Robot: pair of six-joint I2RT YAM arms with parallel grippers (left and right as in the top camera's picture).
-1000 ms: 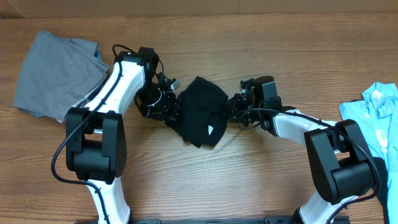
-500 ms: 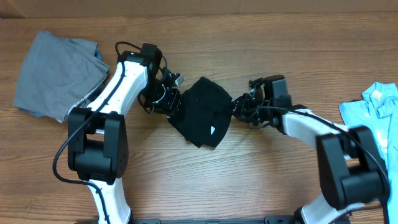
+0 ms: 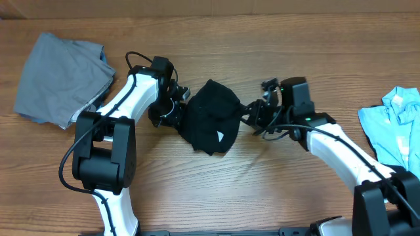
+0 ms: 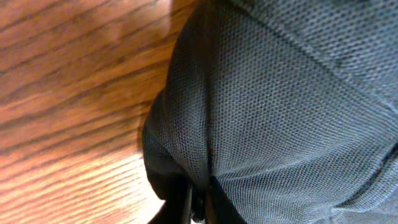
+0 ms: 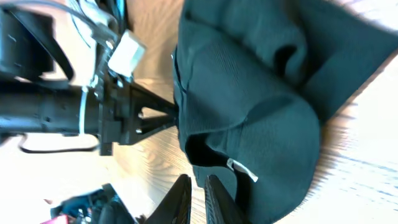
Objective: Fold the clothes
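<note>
Black shirt point(image 3: 211, 117): we note left fingers point(image 3: 176, 112), earlier wide, now pinching its 9 o'clock edge; right fingers point(image 5: 180, 198) narrow.

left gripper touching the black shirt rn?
Touching. The left wrist view shows it: the left gripper has its jaws shut on a fold of the black shirt, with cloth pinched between them.
</note>
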